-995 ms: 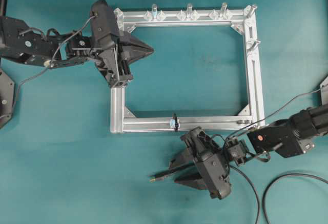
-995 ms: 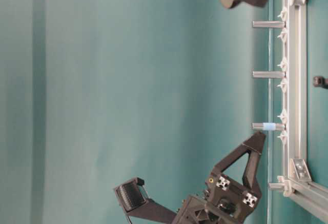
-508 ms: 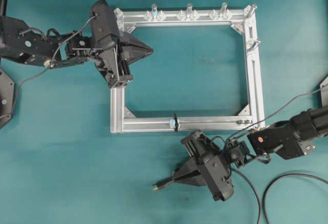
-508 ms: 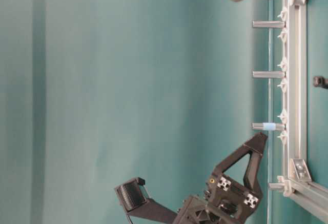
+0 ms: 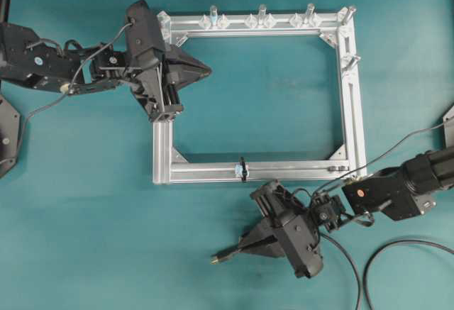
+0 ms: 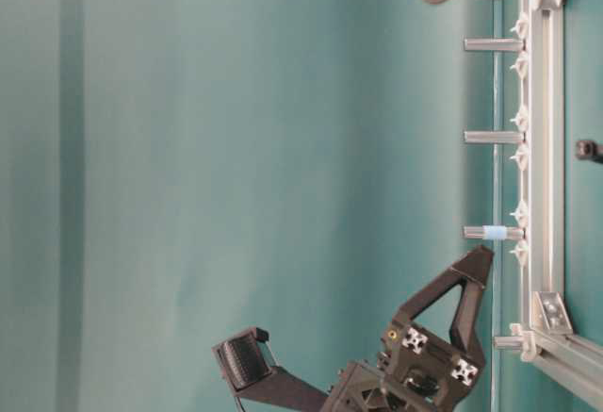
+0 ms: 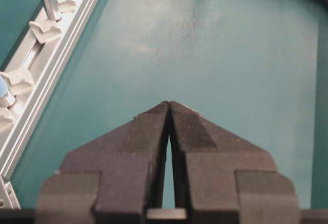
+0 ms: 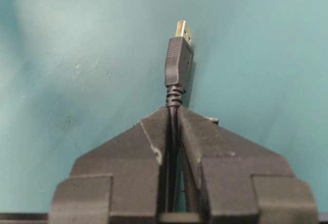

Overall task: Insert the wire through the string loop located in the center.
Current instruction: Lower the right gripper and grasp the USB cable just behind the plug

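**Ana:** While the right tool [image 8: 174,112] is sitting low on the teal worktop [image 5: 85,239], what is it doing?

**Ben:** Its jaws are pinching the wire [image 8: 178,65] just behind the plug, which is poking out past the fingertips with its metal tip showing. A second ago those jaws were standing wide around the wire; now they are closed onto it.

**Ana:** And the left tool [image 7: 169,106]?

**Ben:** It is sitting pressed together with nothing between the pads, hovering over the worktop inside the upper-left corner of the aluminium frame [image 5: 351,111]. It is staying where it was.

**Ana:** Where is the string loop [image 5: 242,169]?

**Ben:** It is wrapping the frame's lower bar near its middle, with a small pale piece beside it. The plug tip is lying below and left of it in the overhead view, apart from the bar.

**Ana:** Anything hard to make out?

**Ben:** The wire's run behind the right tool is getting lost among the arm's own cables. In the table-level view the right tool is being cut off at the top edge, and the plug is not showing there.
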